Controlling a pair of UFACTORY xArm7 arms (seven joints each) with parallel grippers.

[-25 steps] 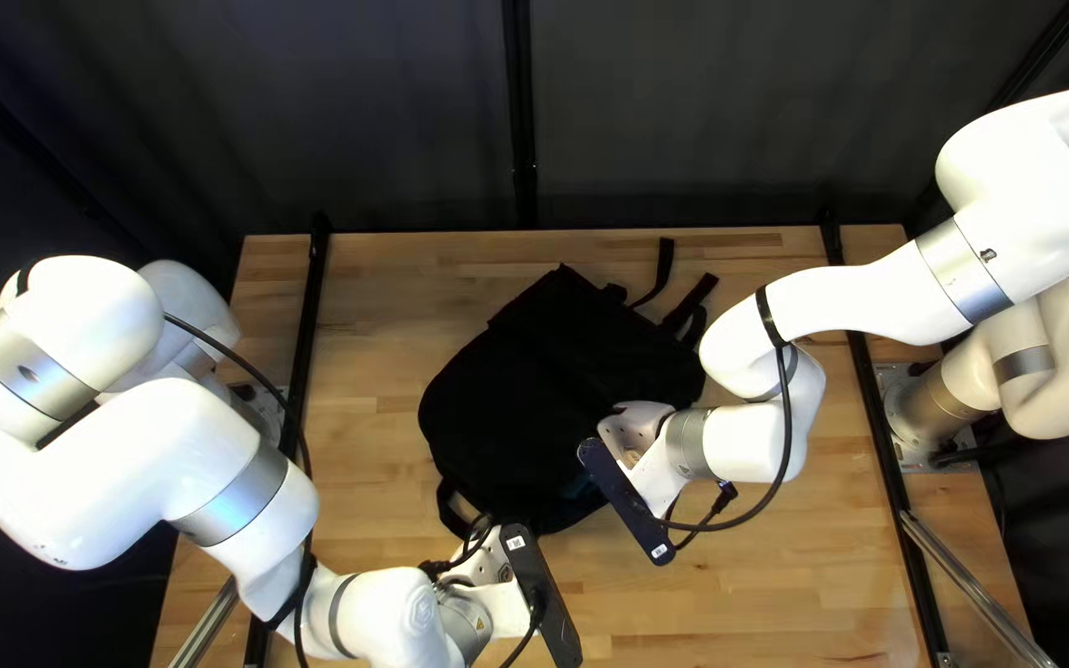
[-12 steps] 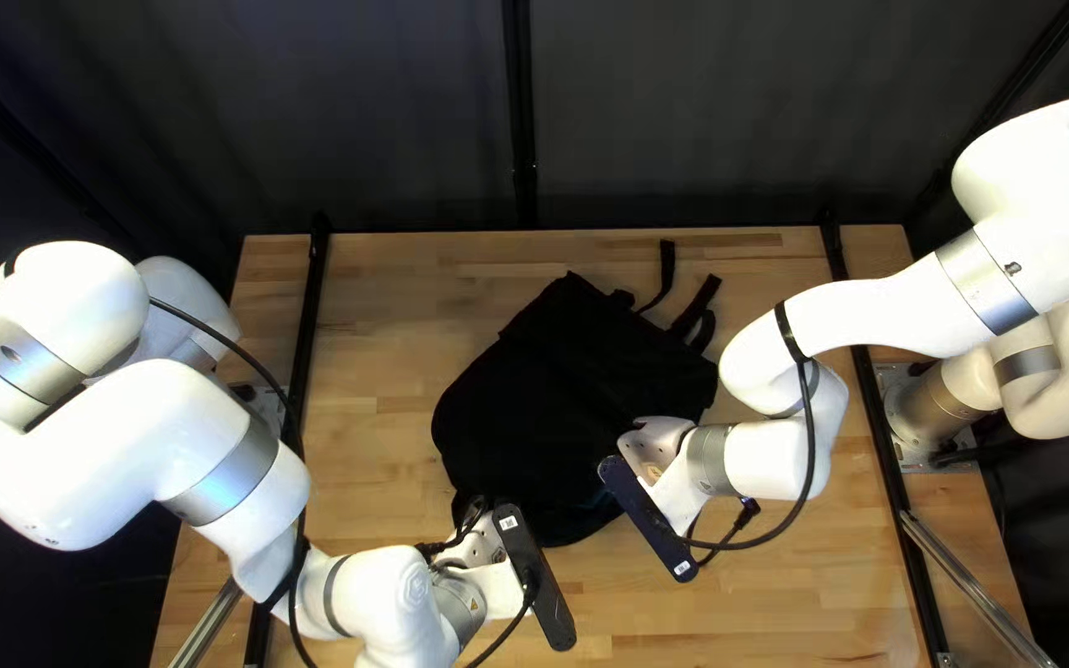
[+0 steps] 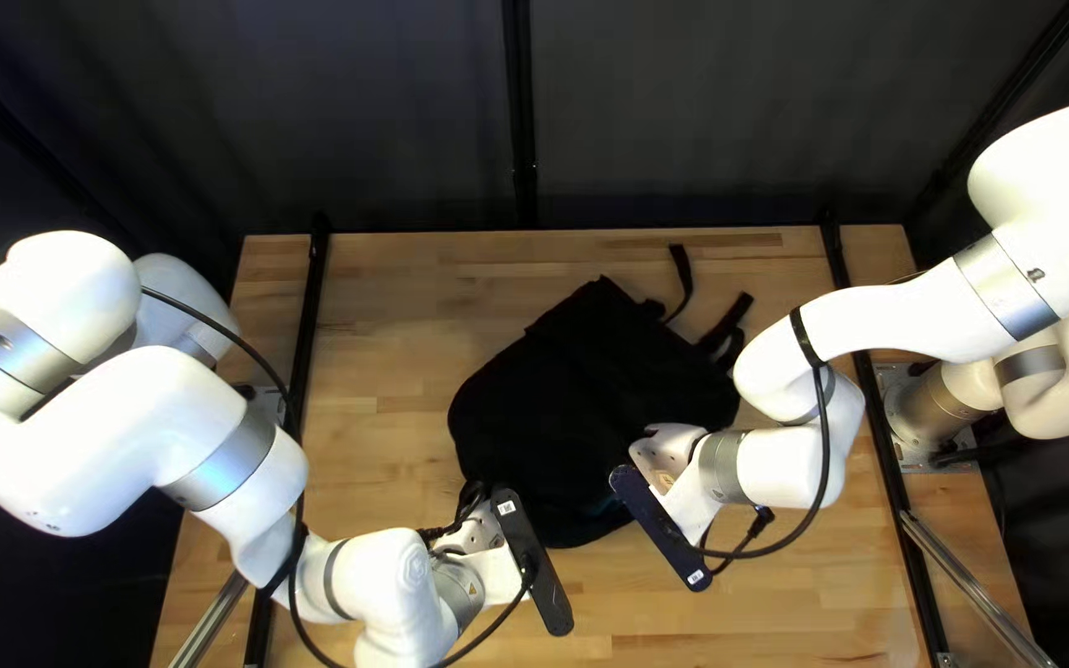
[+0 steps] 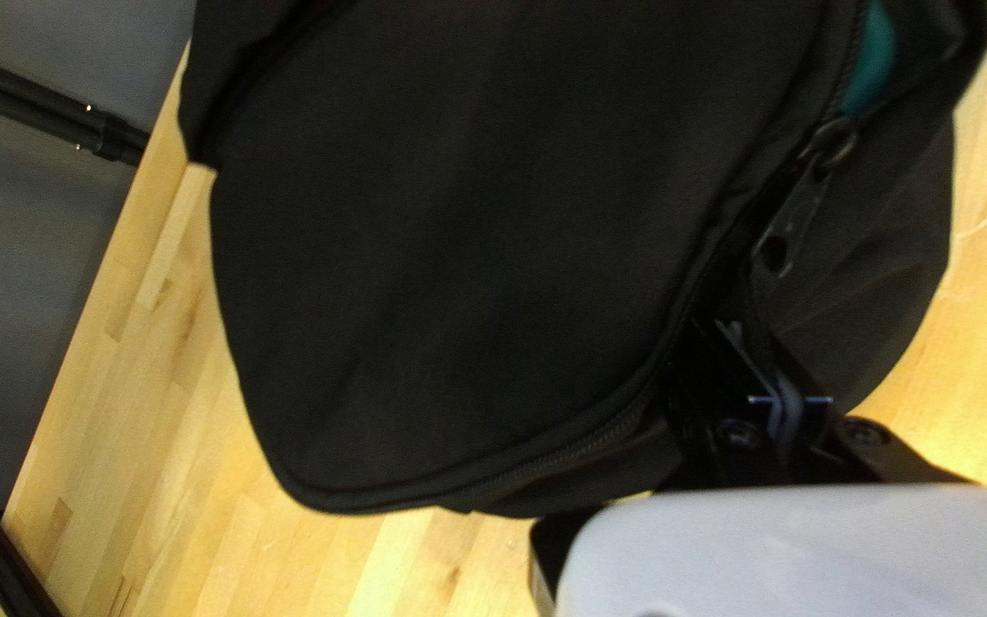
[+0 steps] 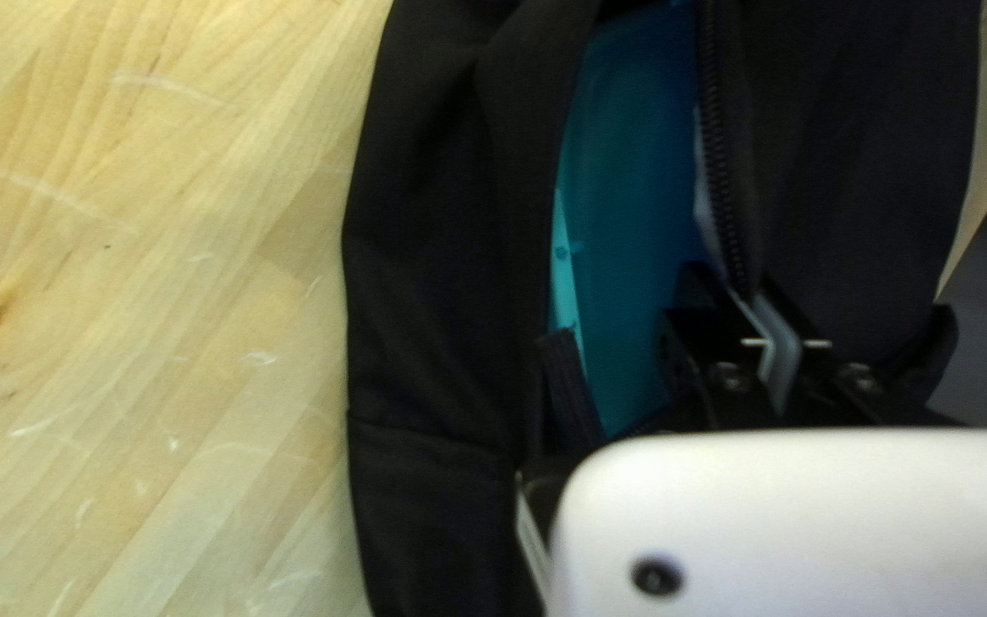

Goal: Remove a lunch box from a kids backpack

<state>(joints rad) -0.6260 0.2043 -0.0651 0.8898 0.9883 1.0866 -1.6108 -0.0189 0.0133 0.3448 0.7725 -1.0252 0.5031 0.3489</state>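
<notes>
Backpack (image 5: 436,229): teal surface (image 5: 636,206) broad in right wrist view, sliver in left.

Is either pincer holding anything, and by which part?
Both hold the backpack: left pincer near the zipper pull, right pincer by the opening's zippered edge.

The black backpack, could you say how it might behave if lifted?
The backpack would probably sag, since its fabric looks creased and soft. Its straps would likely dangle, being thin and loose. As its zipper is open, it may gape wider.
</notes>
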